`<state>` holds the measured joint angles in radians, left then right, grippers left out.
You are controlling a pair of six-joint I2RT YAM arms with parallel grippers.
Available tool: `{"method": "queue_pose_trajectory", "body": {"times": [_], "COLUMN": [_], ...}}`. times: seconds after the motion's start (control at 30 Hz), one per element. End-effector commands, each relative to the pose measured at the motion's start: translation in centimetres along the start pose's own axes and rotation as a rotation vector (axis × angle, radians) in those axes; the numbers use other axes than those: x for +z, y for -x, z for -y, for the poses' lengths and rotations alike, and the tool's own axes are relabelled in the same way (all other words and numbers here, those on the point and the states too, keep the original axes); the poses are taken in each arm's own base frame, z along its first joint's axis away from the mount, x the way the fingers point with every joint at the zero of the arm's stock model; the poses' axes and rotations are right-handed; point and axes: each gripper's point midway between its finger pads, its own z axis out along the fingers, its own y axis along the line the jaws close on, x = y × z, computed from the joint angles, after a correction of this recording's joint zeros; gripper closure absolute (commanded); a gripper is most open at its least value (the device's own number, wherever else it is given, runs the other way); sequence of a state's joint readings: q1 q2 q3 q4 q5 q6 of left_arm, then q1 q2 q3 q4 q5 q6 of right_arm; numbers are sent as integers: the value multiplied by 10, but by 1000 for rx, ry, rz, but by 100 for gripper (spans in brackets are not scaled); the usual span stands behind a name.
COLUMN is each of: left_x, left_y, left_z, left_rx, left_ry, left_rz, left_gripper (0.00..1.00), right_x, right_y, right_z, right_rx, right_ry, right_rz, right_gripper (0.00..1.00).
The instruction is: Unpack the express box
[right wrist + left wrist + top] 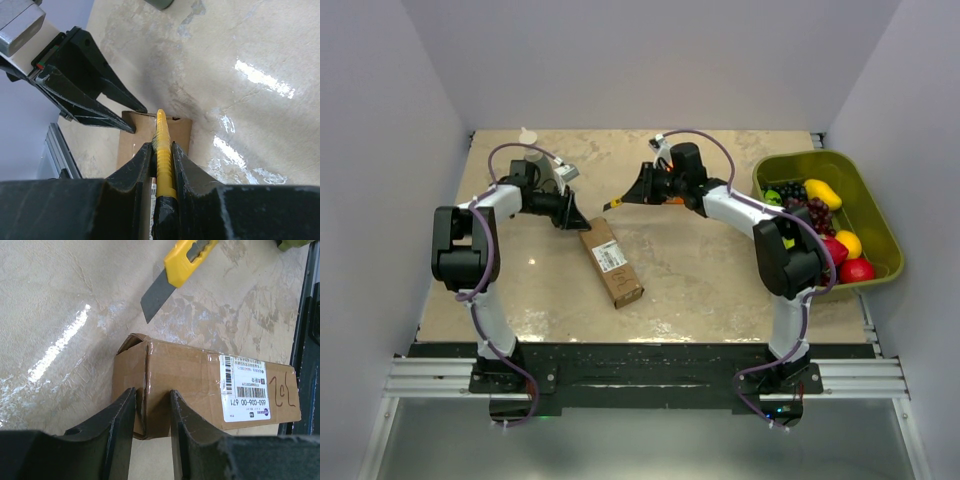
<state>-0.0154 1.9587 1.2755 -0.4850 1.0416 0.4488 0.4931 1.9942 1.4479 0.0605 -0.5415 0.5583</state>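
The express box (pixel 611 262), a brown carton with a white label (pixel 611 257), lies on the table between the arms. In the left wrist view it (pixel 200 380) shows a taped end seam. My left gripper (pixel 574 218) is closed to a narrow gap; its tips (pixel 152 395) are on the box's far end, holding it. My right gripper (pixel 642 188) is shut on a yellow utility knife (pixel 163 140). Its bare blade (pixel 157 296) points at the box's far end from just beyond it. The box also shows under the knife in the right wrist view (pixel 131 142).
A green basket (pixel 876 205) of fruit stands at the right edge of the table. A small white object (pixel 527 135) lies at the back left. Grey walls close in the back and both sides.
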Motion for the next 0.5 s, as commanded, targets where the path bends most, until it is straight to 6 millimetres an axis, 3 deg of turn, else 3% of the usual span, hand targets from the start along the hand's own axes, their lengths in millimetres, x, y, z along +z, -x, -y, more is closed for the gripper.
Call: {"method": "queue_pose_trajectory", "body": {"times": [0.0,0.47], "left_x": [9,10], "left_y": [-74,-73], "left_z": [-14,-17], "left_rx": [-115,-123], "left_ry": [95,106], "left_rz": [-210,-206], "left_gripper": [100,100], "right_x": [-7,-5], "right_y": [10,4], "right_z": [-28,-24], "right_rx": [-34,-42], "right_ry": [90,49], "right_rz": [25,7], "right_gripper": [100,100]}}
